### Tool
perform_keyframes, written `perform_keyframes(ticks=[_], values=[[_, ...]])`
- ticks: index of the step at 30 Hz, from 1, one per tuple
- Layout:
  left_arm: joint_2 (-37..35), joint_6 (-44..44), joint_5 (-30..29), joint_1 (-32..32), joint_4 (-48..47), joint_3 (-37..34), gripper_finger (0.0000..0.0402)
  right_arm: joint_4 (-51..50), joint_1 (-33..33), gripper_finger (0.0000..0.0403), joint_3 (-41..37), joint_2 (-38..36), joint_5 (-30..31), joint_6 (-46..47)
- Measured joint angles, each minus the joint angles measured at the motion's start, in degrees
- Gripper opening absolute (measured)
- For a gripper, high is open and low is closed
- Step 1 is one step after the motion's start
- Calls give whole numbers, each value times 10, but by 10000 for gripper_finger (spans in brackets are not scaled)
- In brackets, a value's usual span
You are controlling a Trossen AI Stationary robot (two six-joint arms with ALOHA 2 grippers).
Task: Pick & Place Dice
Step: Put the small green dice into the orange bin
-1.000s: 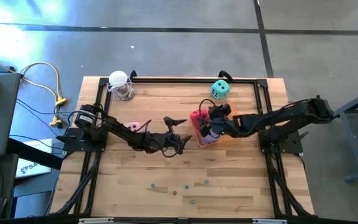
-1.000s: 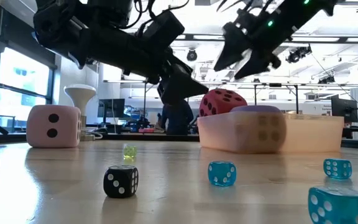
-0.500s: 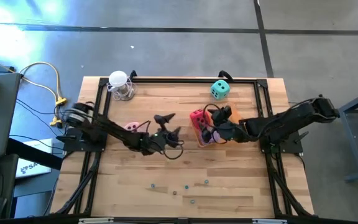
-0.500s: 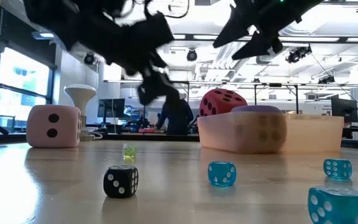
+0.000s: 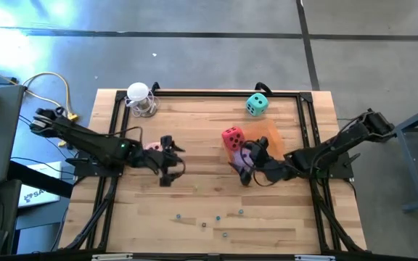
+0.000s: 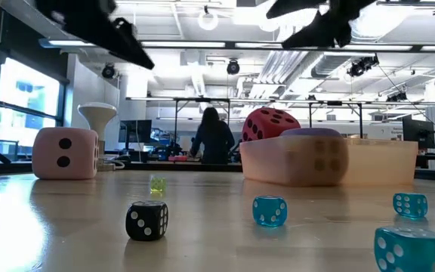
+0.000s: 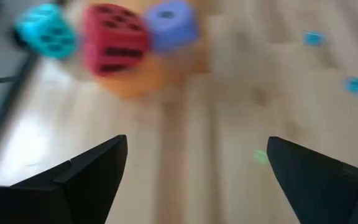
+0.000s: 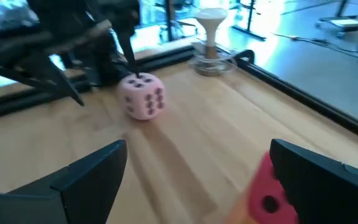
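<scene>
The left gripper hung above the wooden table left of centre, its two dark fingers spread wide with nothing between them. Just to its left, partly under the arm, sat the soft pink die with dark pips, resting on the table; in the low view it stood alone at the left.

The right gripper was right of centre, fingers likewise wide apart and holding nothing. Close beside it lay the soft purple die, sitting in the shallow translucent orange tray together with the soft red die, which stood at the tray's far left edge. The soft teal die rested by itself near the table's far edge, well apart from both grippers.

A white funnel-shaped object stood at the far left corner. Tiny blue and black dice were scattered along the near side of the table.
</scene>
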Motion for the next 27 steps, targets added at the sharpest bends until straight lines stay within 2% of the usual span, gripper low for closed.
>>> perform_keyframes(ticks=[4, 9, 12, 27], values=[[-12, -1, 54, -17, -1, -26, 375, 33, 24, 387, 0, 0, -25, 5], [-6, -18, 62, -40, 22, -64, 375, 65, 40, 387, 0, 0, -114, -4], [-7, -49, 60, -50, 78, -84, 375, 72, 41, 387, 0, 0, -145, 2], [24, -152, 63, -91, 180, -138, 375, 77, 46, 387, 0, 1, -167, -18]])
